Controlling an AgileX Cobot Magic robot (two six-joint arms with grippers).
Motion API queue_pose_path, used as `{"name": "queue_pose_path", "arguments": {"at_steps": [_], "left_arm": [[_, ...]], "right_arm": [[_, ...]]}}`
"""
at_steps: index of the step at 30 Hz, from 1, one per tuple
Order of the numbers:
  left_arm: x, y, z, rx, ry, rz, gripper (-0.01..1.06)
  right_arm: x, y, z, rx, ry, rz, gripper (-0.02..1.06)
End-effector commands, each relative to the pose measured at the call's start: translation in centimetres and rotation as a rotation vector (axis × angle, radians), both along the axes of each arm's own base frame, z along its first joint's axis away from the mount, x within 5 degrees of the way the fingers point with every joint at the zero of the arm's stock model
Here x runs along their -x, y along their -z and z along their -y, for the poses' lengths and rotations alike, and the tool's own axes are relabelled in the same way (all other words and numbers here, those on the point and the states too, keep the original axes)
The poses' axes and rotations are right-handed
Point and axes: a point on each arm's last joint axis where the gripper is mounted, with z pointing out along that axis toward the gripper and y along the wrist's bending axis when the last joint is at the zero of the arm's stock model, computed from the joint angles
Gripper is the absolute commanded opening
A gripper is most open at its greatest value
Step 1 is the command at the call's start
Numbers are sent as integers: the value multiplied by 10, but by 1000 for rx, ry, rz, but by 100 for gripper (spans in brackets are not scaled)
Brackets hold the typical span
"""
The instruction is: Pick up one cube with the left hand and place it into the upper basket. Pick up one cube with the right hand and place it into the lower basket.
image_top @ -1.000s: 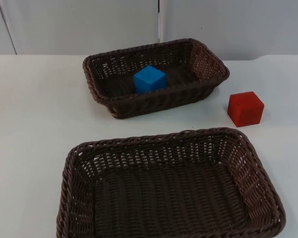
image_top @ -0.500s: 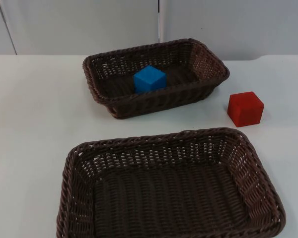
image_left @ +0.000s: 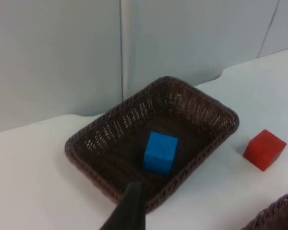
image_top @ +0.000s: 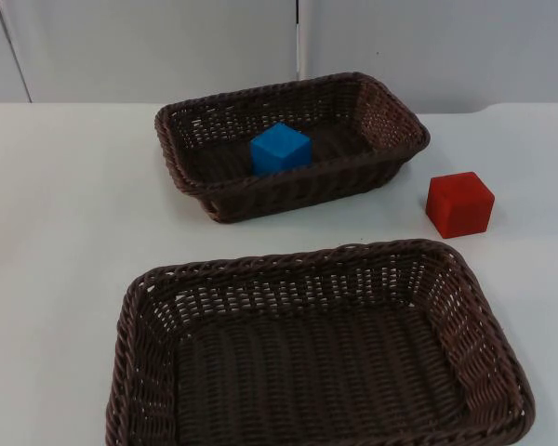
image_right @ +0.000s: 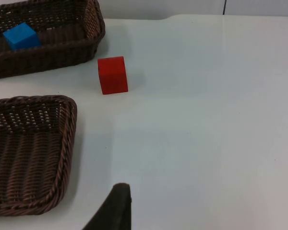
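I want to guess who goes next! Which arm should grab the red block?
Probably the right arm. The red block sits on the table's right side, beside the empty near basket. The blue block already lies in the far basket.

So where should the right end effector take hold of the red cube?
Probably from above, closing on two opposite vertical faces of the red cube. It sits flat on the table, its flat top showing and open space on every side; the lower basket stands apart from it, so the fingers should have room.
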Motion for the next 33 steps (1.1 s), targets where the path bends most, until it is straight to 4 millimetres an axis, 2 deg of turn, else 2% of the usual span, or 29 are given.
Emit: {"name": "queue_pose_path", "arguments": {"at_steps": [1,7,8,13,20,24,33], "left_arm": [[15,4,-6,5,-18,19,92],[55,10,-18,59,-46,56,92],[55,10,-18,59,-46,56,92],[85,10,-32,46,-83,100,92],[110,18,-48,-9,-171,87,92],[133,25,-62,-56,-231,48,92],[160,31,-73,-99,-254,28,92]], "right_arm": [[0,0,0,13,-5,3,105],[0,0,0,13,-5,3,105],[0,0,0,13,-5,3,105],[0,0,0,13,-5,3,105],[0,0,0,13,-5,3,105],[0,0,0,13,-5,3,105],[0,0,0,13,-5,3,105]]}}
